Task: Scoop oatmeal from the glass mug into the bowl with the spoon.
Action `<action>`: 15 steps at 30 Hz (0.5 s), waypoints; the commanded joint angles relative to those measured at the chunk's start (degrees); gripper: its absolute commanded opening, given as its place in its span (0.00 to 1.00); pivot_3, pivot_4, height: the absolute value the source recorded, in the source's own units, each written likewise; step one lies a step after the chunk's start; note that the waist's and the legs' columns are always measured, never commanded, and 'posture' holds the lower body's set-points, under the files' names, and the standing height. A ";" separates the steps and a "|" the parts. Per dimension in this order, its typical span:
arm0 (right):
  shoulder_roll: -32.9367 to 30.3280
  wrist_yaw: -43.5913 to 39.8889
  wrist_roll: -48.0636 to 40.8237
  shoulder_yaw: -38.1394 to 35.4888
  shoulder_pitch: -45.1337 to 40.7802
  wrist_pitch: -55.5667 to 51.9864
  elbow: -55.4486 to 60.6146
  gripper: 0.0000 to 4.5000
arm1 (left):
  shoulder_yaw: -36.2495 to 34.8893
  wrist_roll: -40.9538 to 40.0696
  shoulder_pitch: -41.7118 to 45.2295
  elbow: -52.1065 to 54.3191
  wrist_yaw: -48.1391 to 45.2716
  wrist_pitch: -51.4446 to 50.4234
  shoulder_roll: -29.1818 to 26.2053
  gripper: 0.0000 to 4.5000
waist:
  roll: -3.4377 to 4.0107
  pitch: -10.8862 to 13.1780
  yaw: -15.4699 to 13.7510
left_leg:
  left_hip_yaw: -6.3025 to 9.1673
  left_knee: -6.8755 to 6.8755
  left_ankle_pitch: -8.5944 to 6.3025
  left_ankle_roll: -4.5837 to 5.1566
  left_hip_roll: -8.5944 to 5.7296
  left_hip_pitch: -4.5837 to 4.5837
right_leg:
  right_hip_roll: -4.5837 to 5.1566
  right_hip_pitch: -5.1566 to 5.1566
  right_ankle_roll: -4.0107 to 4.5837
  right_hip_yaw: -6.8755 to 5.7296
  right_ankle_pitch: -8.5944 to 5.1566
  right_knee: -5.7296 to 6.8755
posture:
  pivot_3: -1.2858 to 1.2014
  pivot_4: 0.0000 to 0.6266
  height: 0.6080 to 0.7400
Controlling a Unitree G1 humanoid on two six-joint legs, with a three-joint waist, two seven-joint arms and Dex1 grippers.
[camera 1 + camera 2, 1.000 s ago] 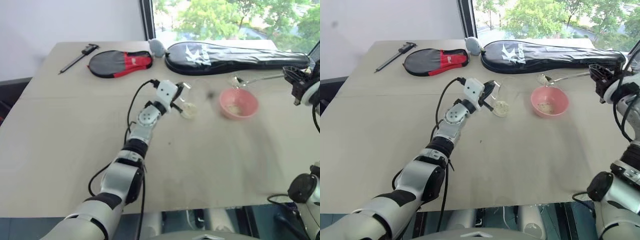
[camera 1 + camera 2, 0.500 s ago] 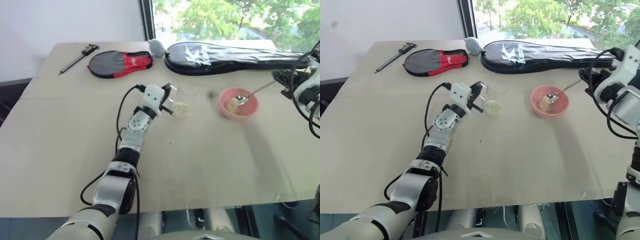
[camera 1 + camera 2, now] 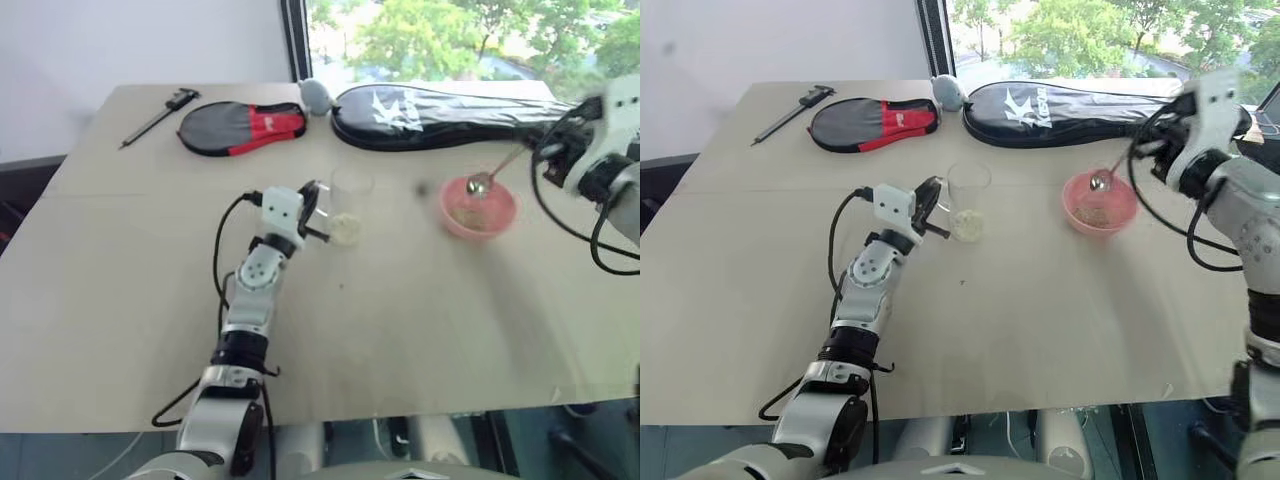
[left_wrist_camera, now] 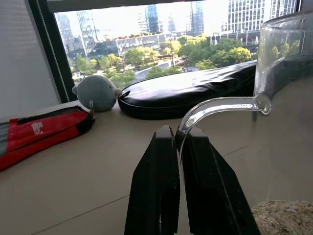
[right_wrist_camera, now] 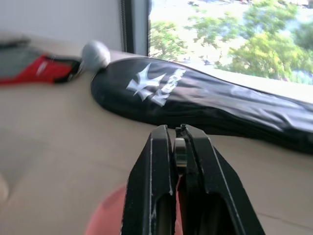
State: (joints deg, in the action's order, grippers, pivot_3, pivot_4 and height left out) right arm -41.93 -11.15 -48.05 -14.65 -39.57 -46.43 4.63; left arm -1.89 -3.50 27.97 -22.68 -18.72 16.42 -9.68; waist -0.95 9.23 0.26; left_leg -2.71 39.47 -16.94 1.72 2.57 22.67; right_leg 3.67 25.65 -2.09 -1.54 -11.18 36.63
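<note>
1. The task is partway through, as I judge it: some oatmeal (image 3: 1098,214) already lies in the bowl (image 3: 1074,211), a thin pale layer on its pink bottom, and a good heap still sits in the glass mug (image 3: 968,203). More scoops are left to do.

2. My right gripper (image 5: 178,134) has its fingers pressed narrow on the thin handle of the spoon (image 3: 1101,181). The spoon's small oval end hangs just above the bowl, near its far rim. I cannot tell whether flakes remain in it.

3. My left gripper (image 4: 177,139) has its fingers closed tight on the mug's curved clear handle, steadying the mug on the surface (image 3: 1040,310). The mug stands near the middle, well apart from the bowl, which sits to its right.

4. The oatmeal in the mug shows as a beige mass of fine loose flakes low in the glass; the upper part of the mug is clear and empty. It looks dry and would spill easily from a tipped spoon.

5. My next step, I think, is to carry the spoon back across to the mug for another load.
</note>
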 commanded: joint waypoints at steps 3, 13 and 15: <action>9.96 10.36 -19.78 -9.62 -9.16 -7.92 2.02 0.00 | 0.54 -1.32 -2.58 6.32 -1.35 -0.52 -0.14 0.02 | 0.02 -0.01 0.57 | 0.02 -0.02 0.00 0.01 0.04 -0.06 | -0.05 0.00 0.01 0.00 0.00 0.10 | 0.52 0.24 1.00; 17.36 18.15 -34.08 -3.94 -11.10 -16.10 3.02 0.00 | 0.59 -0.68 -5.71 9.17 -0.25 0.28 0.31 0.02 | 0.04 -0.03 0.14 | 0.01 0.00 -0.01 0.02 0.00 0.04 | 0.04 -0.01 0.00 -0.02 0.00 0.06 | 0.52 0.24 1.00; 17.22 17.60 -33.71 -2.37 -10.71 -16.98 2.94 0.00 | 0.61 -0.72 -5.98 9.48 -0.18 0.47 0.36 0.02 | 0.04 -0.03 0.23 | 0.02 0.00 -0.01 0.02 0.00 0.03 | 0.04 0.00 0.00 -0.03 0.00 0.06 | 0.52 0.24 1.00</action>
State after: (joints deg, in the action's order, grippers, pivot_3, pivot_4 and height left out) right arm -23.97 7.19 -80.47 -17.23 -49.70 -62.93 5.61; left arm -1.27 -3.95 22.37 -15.90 -19.33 15.57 -9.47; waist -0.90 9.20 0.49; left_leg -2.68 39.46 -16.96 1.74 2.58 22.70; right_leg 3.70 25.65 -2.09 -1.58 -11.18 36.69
